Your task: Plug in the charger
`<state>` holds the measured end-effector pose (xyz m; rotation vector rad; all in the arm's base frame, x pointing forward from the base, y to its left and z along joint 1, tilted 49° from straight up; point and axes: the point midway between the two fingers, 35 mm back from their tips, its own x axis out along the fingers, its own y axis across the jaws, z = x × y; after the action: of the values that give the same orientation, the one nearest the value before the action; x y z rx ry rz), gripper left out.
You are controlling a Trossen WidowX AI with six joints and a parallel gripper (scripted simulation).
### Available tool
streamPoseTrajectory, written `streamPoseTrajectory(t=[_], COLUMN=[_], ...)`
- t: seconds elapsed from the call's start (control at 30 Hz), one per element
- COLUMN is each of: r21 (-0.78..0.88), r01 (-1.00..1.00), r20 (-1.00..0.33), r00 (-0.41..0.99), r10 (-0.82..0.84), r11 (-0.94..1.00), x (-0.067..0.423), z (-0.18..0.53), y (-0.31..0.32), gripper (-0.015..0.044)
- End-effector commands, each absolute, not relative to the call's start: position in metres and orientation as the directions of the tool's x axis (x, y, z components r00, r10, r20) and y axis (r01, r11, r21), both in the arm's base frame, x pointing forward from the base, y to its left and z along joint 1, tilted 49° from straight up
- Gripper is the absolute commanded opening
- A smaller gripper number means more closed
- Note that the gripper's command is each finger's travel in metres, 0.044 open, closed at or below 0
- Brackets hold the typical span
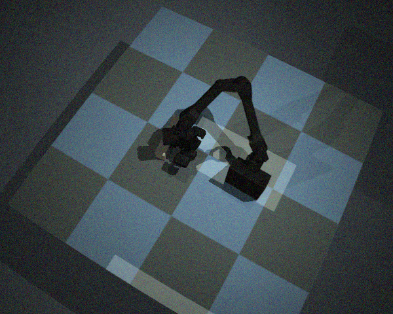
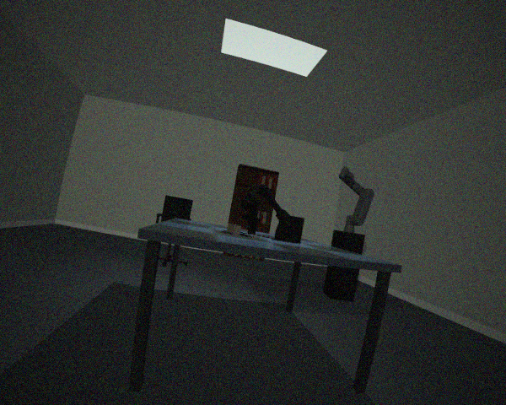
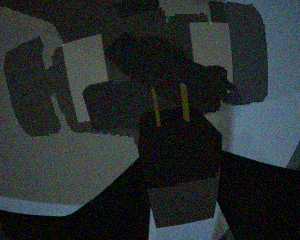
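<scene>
The gripper (image 3: 170, 103) is clamped on the dark two-prong charger (image 3: 180, 154), its two brass prongs (image 3: 170, 104) pointing away from the wrist, above the power strip (image 1: 159, 148) on the checkered table (image 1: 98, 135)

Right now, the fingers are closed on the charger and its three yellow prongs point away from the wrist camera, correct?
Not quite. The charger shows two yellow prongs, not three; the wrist view shows them side by side, pointing away from the camera toward the surface below. The rest holds: the gripper is closed on the charger's dark body.
</scene>
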<state>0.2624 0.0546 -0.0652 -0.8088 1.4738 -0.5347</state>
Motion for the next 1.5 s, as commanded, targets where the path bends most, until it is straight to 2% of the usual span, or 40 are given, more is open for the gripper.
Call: streamPoseTrajectory(t=[0.0,1.47], r21=[-0.754,-0.75], r01=[-0.17,-0.233], r20=[-0.651,-0.647], r00=[0.063,0.063], r10=[-0.756,-0.76], r11=[0.635,0.619], x=[0.269,0.308], z=[-0.065,-0.072], y=[0.056,0.061], gripper=[0.0,0.0])
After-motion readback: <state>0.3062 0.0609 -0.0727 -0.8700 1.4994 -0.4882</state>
